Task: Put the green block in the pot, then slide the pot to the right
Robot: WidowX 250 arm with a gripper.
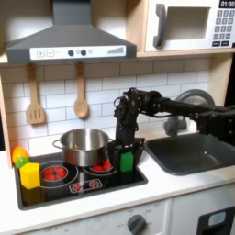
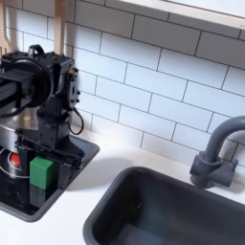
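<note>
Green block (image 1: 127, 162), one, beside one silver pot (image 1: 83, 145), end effector (image 1: 125, 150) down at the block

In the first exterior view, the pot (image 1: 83, 145) sits on the stove (image 1: 78, 176) at centre frame, with the green block (image 1: 127, 162) on the stove's right edge, lower right of the pot. The yellow block (image 1: 30, 174) stands at the stove's left edge, and the sink (image 1: 188, 154) lies at the right. In the second exterior view, the green block (image 2: 41, 172) stands at lower left, the sink (image 2: 163, 211) at lower right.

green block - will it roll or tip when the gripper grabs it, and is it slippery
The green block has flat faces, so it probably won't roll. It looks a little taller than wide, so a sideways nudge might tip it. It appears rigid and smooth, so the gripper could slip.
</note>
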